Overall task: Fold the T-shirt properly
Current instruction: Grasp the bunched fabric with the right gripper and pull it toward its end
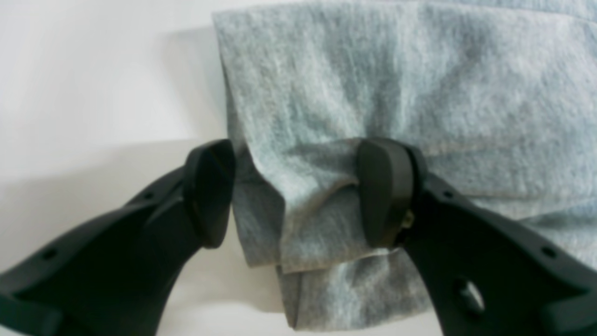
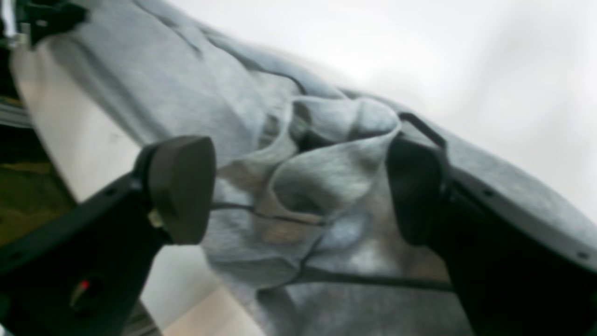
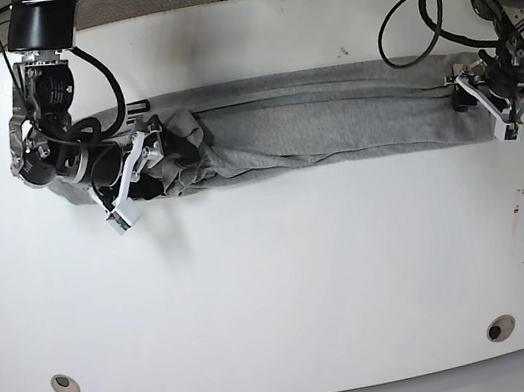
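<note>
Cables (image 3: 104,77) trail over the white table (image 3: 278,285) beside the T-shirt (image 3: 330,123).

bright, even overhead light, soft shadows; right wrist view blurred, base view sharp.

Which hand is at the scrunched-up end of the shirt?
The right hand, on the base view's left. The T-shirt bunches into a wrinkled lump there, while at the left hand its end lies flatter.
</note>
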### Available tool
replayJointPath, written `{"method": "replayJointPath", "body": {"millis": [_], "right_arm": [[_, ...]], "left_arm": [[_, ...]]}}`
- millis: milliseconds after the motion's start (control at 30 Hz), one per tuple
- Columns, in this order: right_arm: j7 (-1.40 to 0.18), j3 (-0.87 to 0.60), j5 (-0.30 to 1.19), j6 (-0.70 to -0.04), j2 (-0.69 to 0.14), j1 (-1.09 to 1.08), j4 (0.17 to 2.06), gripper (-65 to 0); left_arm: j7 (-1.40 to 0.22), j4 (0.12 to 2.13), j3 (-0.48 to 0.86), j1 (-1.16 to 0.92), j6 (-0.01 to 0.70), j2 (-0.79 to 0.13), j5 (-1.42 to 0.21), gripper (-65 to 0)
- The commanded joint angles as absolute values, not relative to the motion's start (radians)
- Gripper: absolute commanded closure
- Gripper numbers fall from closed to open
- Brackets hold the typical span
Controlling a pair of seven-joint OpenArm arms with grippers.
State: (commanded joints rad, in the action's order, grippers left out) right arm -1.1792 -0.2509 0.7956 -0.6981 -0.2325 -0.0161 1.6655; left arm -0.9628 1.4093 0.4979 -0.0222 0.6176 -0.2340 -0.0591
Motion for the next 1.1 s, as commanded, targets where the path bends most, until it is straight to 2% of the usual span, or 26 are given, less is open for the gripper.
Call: {"method": "replayJointPath", "body": {"millis": [67,133,267,300,400,433,467,600,733,933,1100], "right_arm": [[-1.179,-0.251,0.774,-0.698,-0.226,-0.018,1.666,-54.7],[-1.179,-0.251,0.753,-0.698,-0.208,-0.018,1.667,-49.8],[-1.179,-0.251,0.748,-0.698,-0.193,-0.018,1.667,-33.3],[-1.179,-0.251,0.748,-0.698,-0.191,-0.016,1.669,-25.8],[-1.179,-0.246,0.748,-0.698,-0.188,-0.013,1.696,-10.0],[-1.179,-0.243,0.748,-0.698,-0.188,-0.013,1.702,-8.2],[-1.179,-0.228,0.748,-0.698,-0.179,-0.012,1.727,-3.8],[-1.181,-0.193,0.748,-0.698,-0.174,0.002,1.814,-5.5],[-1.181,-0.128,0.748,-0.698,-0.173,0.035,1.9,-11.9],[-1.182,-0.036,0.746,-0.698,-0.174,0.05,1.911,-20.6],[-1.182,0.004,0.746,-0.698,-0.179,0.051,1.914,-35.4]], "left_arm": [[-0.963,1.409,0.498,-0.022,0.618,-0.234,-0.059,-39.0],[-0.963,1.409,0.498,-0.022,0.618,-0.234,-0.059,-39.0],[-0.961,1.409,0.498,-0.021,0.618,-0.234,-0.061,-39.0],[-0.954,1.409,0.498,-0.021,0.618,-0.234,-0.061,-39.0],[-0.935,1.409,0.498,-0.022,0.618,-0.234,-0.059,-39.0],[-0.934,1.409,0.498,-0.022,0.618,-0.234,-0.059,-39.0],[-0.932,1.408,0.498,-0.022,0.618,-0.234,-0.059,-39.0],[-0.931,1.386,0.498,-0.021,0.618,-0.234,-0.059,-39.0],[-0.931,1.368,0.498,-0.021,0.618,-0.234,-0.059,-39.0],[-0.931,1.368,0.498,-0.021,0.618,-0.234,-0.059,-39.0],[-0.931,1.368,0.498,-0.021,0.618,-0.234,-0.059,-39.0]]}}
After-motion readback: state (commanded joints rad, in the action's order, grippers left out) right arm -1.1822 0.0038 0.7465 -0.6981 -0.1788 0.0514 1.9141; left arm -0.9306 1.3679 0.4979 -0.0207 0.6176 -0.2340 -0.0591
